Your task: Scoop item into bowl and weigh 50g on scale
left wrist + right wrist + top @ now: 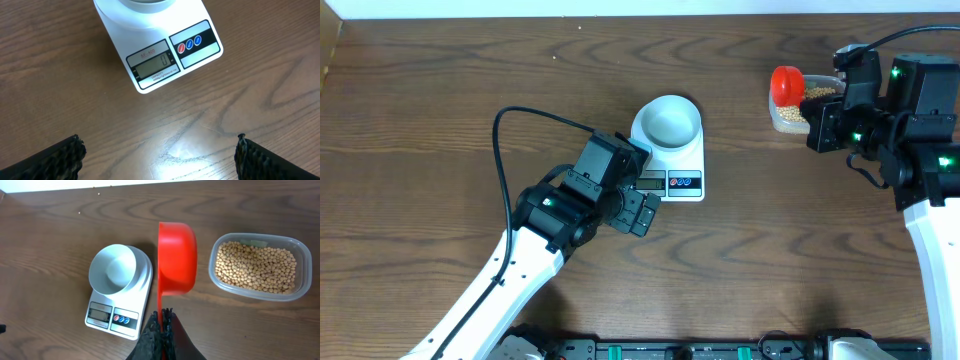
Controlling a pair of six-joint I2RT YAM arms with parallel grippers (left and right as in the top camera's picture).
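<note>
Nothing is weighed yet: the bowl (668,120) sits empty on the scale (685,183), which reads zero. Right of the scale, your right gripper (161,322) pinches the scoop (176,257) handle beside the beans (257,266) in their tub (300,287). Your left gripper (157,150) gapes empty at the scale's front.

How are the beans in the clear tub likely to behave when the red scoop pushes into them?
The beans are small, round and loose, so they will probably flow aside and roll rather than clump. Any spilled on the smooth table would likely scatter. The thin clear tub looks light and may slide under the scoop.
</note>
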